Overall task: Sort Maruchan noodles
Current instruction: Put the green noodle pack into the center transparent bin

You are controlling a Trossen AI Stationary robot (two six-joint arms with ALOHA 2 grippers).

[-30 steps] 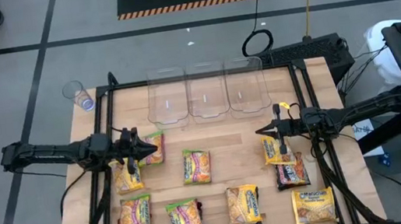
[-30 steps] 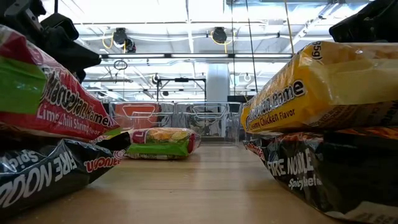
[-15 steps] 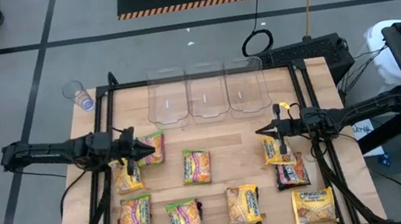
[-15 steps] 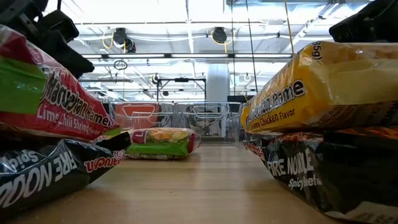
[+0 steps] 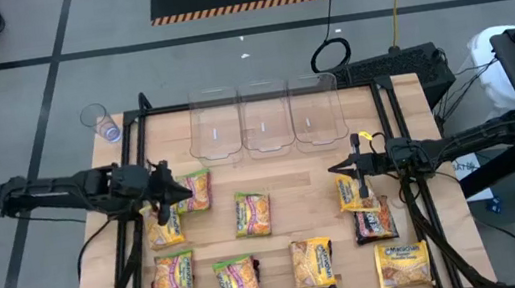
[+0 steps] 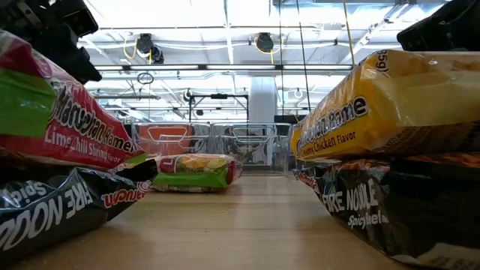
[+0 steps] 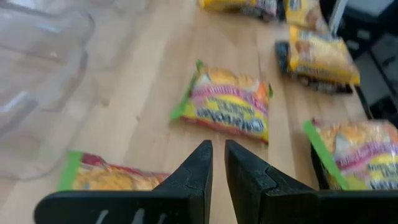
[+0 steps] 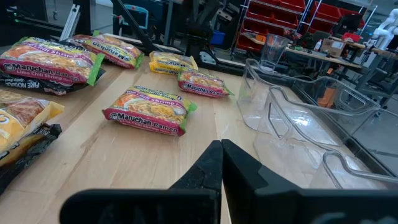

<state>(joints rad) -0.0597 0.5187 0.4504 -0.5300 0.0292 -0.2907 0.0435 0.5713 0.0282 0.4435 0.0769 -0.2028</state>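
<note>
1. High view: we see the left tool point(image 5: 181, 192) at the frame's centre left, over the worktop point(image 5: 281, 166), its tip at the edge of a green-edged packet point(image 5: 194, 189). The right tool point(image 5: 333, 167) sits centre right, beside a yellow packet point(image 5: 355, 194). Three clear bins point(image 5: 265, 118) line the upper middle. The other Maruchan noodles point(image 5: 252, 213) lie scattered across the lower half.
2. Low view: we note a red-and-green packet point(image 6: 67, 127) at left stacked on a black one point(image 6: 52, 202), and a yellow packet on black at right point(image 6: 390, 105).
3. Left wrist view: the left tool's fingers point(image 7: 193, 180) stand slightly apart, holding nothing; a green-edged packet point(image 7: 227, 102) lies ahead.
4. Right wrist view: the right tool's fingers point(image 8: 208, 171) are pressed together, empty, above bare worktop.
</note>
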